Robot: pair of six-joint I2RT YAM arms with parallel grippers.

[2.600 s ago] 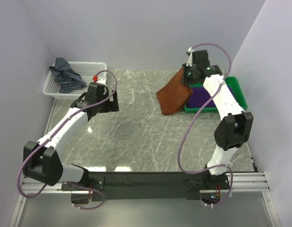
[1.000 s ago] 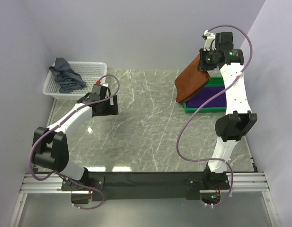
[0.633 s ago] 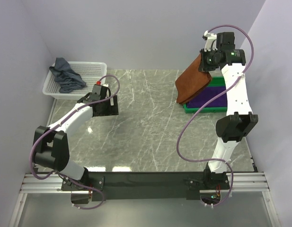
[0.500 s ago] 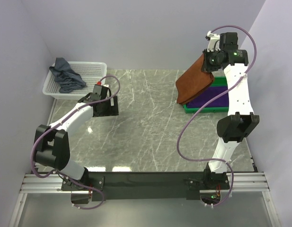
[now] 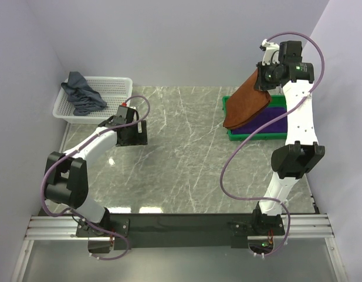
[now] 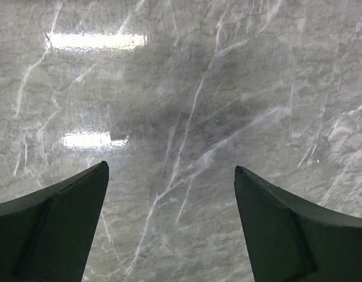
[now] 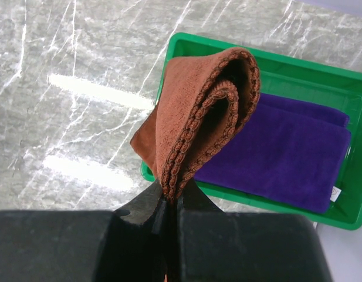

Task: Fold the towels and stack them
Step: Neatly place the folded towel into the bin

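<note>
My right gripper [image 7: 173, 195] is shut on the edge of a folded rust-brown towel [image 7: 198, 111], which hangs from it [image 5: 246, 104] high over the green tray [image 5: 281, 134]. A folded purple towel [image 7: 286, 153] lies flat in that tray [image 7: 321, 83]. A grey-blue towel [image 5: 82, 94] is crumpled in the white basket [image 5: 119, 84] at the back left. My left gripper [image 6: 172, 176] stands open just above the bare marble with nothing between its fingers; in the top view it [image 5: 134, 133] is near the basket.
Walls close in on the left, back and right. The marble table [image 5: 181, 164] runs between the basket and the tray. A purple cable [image 5: 239, 158] loops off the right arm.
The right arm has swung the hanging brown towel to the right, from over the table beside the tray to over the tray. The left arm has moved down slightly.
</note>
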